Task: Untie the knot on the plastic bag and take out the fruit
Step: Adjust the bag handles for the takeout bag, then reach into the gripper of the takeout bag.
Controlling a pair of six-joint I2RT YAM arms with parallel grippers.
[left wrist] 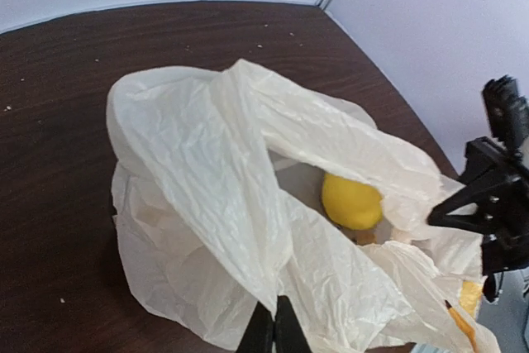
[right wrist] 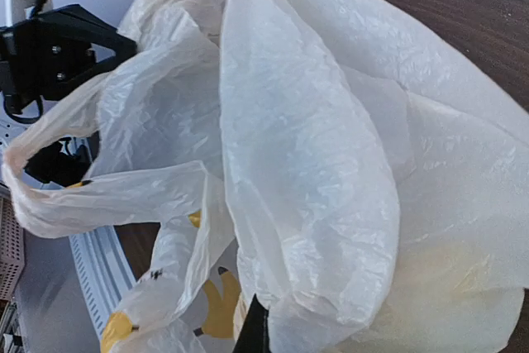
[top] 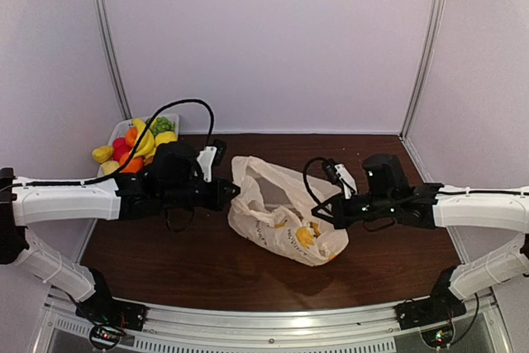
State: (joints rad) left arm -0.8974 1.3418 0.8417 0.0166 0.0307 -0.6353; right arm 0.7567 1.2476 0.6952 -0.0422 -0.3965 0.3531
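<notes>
— on the bench [top: 182, 262], right between the two arms, sits the bag [top: 273, 204]. how far along does it look?
— roughly halfway, i'd judge. i can't find a knot anywhere. the mouth gapes wide and one handle loop [right wrist: 50, 196] hangs free by itself, so the untying seems done.
— and the fruit?
— not out. a yellow fruit [left wrist: 351, 200] lies down inside the mouth. from above, more yellow shows through the film at the near right corner, though i can't tell fruit from print there.
— what are the arms doing?
— the left end effector [left wrist: 274, 332] has its fingers pressed together on the film at the bag's left edge. the right end effector [right wrist: 253, 332] is pressed together too, pinching the film on the opposite side. the mouth stands open between them.
— so neither is free to reach in.
— that's the catch as i see it. one of them must let go and go into the mouth, or the bag gets tipped.
— the basket [top: 171, 120] at the back left?
— it has coloured toy fruit in it, well apart from the bag. whether any came from the bag, i can't say.
— what's left, then?
— taking out the fruit, and all of that step by the look of it.
</notes>
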